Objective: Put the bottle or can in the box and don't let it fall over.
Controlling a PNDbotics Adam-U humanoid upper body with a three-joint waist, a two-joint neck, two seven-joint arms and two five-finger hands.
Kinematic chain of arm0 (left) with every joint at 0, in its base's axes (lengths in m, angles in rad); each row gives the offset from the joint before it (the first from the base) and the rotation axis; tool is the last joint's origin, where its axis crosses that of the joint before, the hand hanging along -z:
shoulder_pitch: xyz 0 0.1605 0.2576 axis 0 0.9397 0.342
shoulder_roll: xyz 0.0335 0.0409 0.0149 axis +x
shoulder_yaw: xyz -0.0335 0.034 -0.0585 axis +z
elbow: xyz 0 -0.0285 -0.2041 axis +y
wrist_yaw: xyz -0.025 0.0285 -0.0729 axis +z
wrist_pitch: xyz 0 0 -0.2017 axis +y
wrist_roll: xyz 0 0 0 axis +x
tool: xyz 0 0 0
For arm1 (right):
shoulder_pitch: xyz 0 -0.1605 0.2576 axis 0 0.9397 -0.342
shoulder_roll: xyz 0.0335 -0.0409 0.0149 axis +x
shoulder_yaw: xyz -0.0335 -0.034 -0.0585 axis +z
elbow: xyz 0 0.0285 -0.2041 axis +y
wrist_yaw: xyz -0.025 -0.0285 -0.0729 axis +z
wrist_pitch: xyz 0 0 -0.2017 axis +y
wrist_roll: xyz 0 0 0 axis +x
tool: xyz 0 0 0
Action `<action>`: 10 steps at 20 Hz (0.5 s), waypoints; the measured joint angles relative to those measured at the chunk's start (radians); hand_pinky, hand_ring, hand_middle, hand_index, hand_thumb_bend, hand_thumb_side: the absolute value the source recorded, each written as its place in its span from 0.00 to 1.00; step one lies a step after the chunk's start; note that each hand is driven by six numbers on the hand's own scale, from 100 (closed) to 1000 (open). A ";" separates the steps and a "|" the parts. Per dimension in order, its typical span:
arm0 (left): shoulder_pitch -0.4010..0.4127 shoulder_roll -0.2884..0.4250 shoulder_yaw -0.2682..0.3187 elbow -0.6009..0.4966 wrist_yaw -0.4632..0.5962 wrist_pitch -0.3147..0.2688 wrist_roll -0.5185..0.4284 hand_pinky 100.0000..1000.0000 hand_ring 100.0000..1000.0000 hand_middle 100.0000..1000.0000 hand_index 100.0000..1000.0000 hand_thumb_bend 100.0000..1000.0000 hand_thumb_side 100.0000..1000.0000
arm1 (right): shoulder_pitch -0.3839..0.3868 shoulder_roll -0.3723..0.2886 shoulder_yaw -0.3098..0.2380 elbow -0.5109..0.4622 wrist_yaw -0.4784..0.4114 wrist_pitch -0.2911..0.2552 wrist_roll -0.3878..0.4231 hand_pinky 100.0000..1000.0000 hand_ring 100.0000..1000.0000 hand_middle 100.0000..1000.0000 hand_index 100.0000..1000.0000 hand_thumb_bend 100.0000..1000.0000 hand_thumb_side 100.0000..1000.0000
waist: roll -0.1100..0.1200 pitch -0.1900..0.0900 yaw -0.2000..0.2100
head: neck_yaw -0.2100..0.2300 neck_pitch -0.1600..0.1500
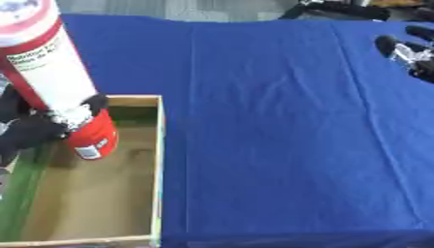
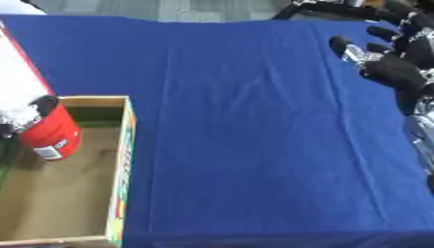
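Left hand [image 1: 34, 127] comes in at the left edge of the frame, its black fingers curled round a tall can [image 1: 53, 82], grasping it near the lower end. This can is a long cylinder, white in the middle with small print, red at the bottom and at the top, and it leans so that its top points to the upper left corner of the frame while its red base hangs over the far left part of the box [image 1: 157, 164]. Whether the base touches the box floor cannot be told. That box is a shallow open cardboard one with a brown floor and a coloured side wall, lying in the lower left of the frame on a blue cloth [image 1: 280, 135] that covers the table. Right hand [image 2: 398, 68] shows at the upper right edge, well apart from the box, its black fingers spread and relaxed, holding nothing.
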 measured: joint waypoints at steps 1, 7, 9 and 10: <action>0.004 0.003 0.000 0.003 -0.018 -0.006 -0.014 0.83 0.91 0.84 0.86 0.89 0.23 | 0.000 0.000 0.000 0.000 0.000 0.000 0.000 0.89 0.88 0.88 0.91 0.52 0.00 | 0.000 -0.001 0.000 | 0.000 0.000; 0.018 0.011 0.010 0.021 -0.105 -0.029 -0.062 0.83 0.92 0.84 0.86 0.89 0.24 | 0.000 0.000 0.000 0.000 -0.003 -0.003 0.000 0.89 0.88 0.88 0.91 0.52 0.00 | -0.002 -0.003 0.004 | 0.000 0.000; 0.021 0.012 0.013 0.021 -0.116 -0.032 -0.065 0.83 0.91 0.83 0.85 0.87 0.24 | 0.000 0.000 0.000 0.000 -0.004 -0.003 0.000 0.89 0.88 0.88 0.91 0.52 0.00 | -0.002 -0.003 0.004 | 0.001 0.000; 0.023 0.012 0.015 0.021 -0.118 -0.033 -0.064 0.83 0.91 0.83 0.85 0.85 0.24 | 0.000 0.000 0.000 0.000 -0.004 -0.003 0.000 0.89 0.88 0.88 0.91 0.52 0.00 | -0.002 -0.003 0.004 | 0.001 0.000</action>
